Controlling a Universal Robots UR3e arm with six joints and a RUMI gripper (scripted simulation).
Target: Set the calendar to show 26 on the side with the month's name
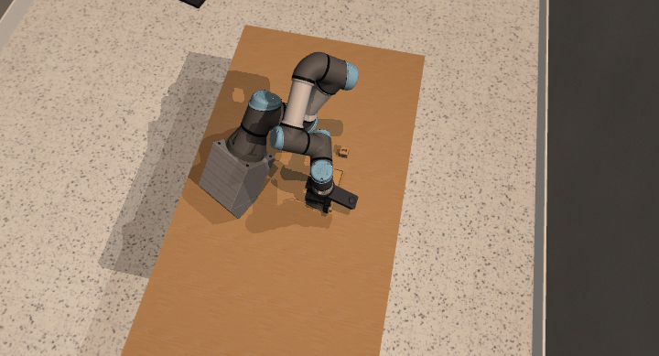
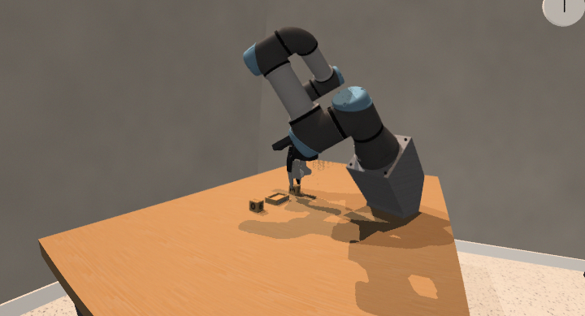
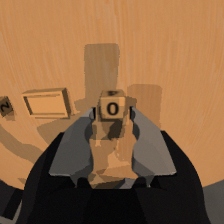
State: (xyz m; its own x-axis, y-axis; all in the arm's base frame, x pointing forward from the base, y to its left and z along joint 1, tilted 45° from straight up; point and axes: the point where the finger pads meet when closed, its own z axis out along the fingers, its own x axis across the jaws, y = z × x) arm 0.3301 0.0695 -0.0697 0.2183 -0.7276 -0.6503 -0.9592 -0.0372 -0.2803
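Observation:
A small wooden cube (image 2: 296,190) (image 3: 112,103) stands on the table with a 0 on top, upright in the wrist view. My gripper (image 2: 295,185) (image 3: 112,107) points down over it, partly open, with one fingertip on each side and a gap to the cube on both sides. The other cube (image 1: 343,152) (image 2: 256,205) (image 3: 5,106) lies beyond the tray, turned at an angle. It has a 2 on top in the wrist view, and 0 and 6 on the sides facing the exterior camera. The empty wooden tray (image 2: 271,201) (image 3: 47,91) lies between the cubes. No month's name is readable.
The wooden table (image 1: 276,279) (image 2: 163,248) carries the arm's grey base block (image 1: 226,182) (image 2: 399,187). The arm hides much of the tray and the nearer cube in the top view. Arm shadows fall across the table around the cubes and tray.

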